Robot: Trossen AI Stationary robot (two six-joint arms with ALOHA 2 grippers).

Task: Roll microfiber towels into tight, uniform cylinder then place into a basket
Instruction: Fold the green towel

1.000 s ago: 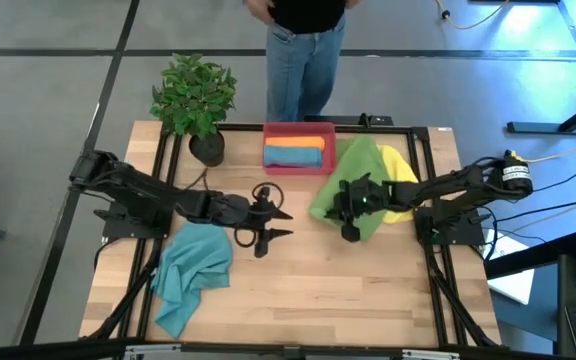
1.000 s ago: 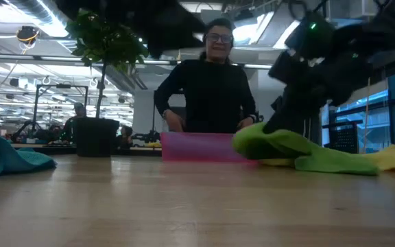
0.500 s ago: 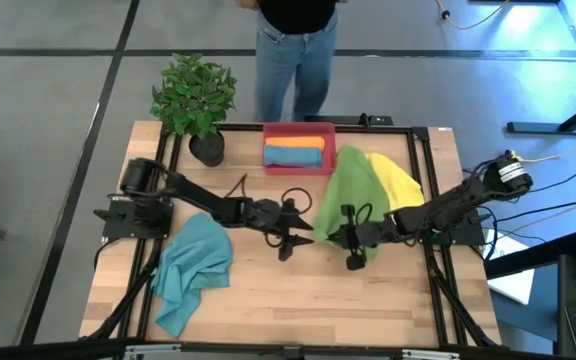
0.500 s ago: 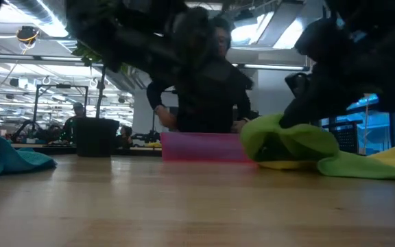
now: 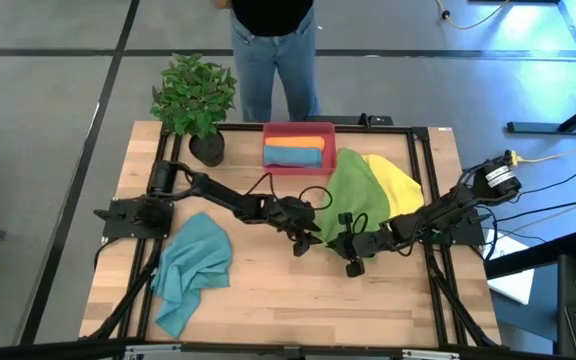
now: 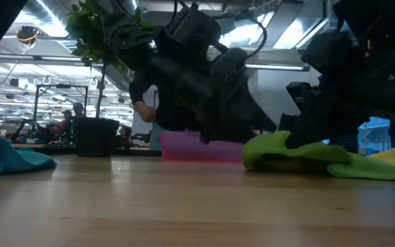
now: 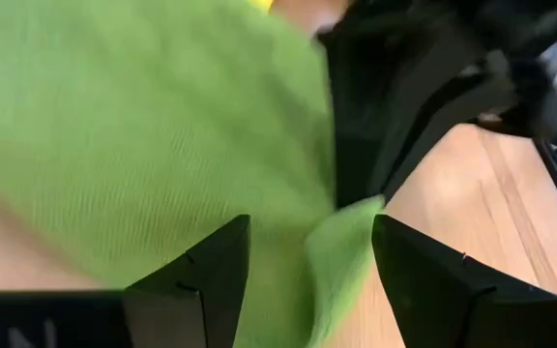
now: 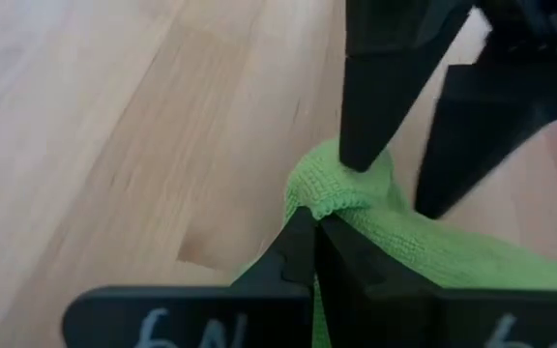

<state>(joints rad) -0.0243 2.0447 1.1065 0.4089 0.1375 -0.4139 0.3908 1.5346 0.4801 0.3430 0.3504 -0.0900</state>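
The right gripper (image 8: 315,242) pinched the green towel's (image 5: 350,190) corner below the basket (image 5: 299,131); the left gripper (image 7: 307,266) straddled it, fingers spread. Spreading was underway; next, a second grip.

Both arms are looking matte black all over, chunky jointed links with loose black cables looping off near the wrists. The left gripper (image 7: 303,266) is showing two flat, angular black fingers. The right gripper (image 8: 315,253) is showing slim dark fingers off a black bar with white scribbly lettering. The right arm's base joint, around 3 o'clock, is wearing a white label
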